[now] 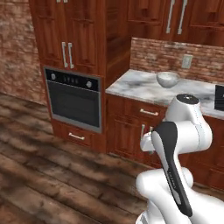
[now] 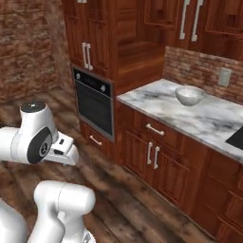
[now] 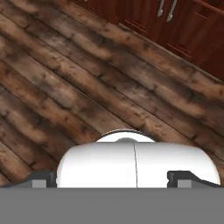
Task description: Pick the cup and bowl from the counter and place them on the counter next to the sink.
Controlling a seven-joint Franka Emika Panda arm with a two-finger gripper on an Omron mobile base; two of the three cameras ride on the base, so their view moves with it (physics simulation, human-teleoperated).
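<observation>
Left of the white marble desk (image 1: 144, 89) stands a black built-in wall oven (image 1: 74, 101). On the desk, the wide translucent grey-white bowl (image 1: 168, 79) sits near the brick backsplash. A black cooktop corner (image 1: 219, 97) is cut off at the desk's right. The pincer (image 3: 112, 178) hangs released, its tips spread over the wooden floor (image 3: 65, 87).

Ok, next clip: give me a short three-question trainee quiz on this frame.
1. True or false: the bowl sits on the counter.
2. What appliance is built into the cabinets left of the counter? A) oven B) fridge C) dishwasher
3. Fill in: in the hand view, the camera looks down at the wooden ____.

Key: 1 true. 2 A, the oven. 3 floor.
</observation>
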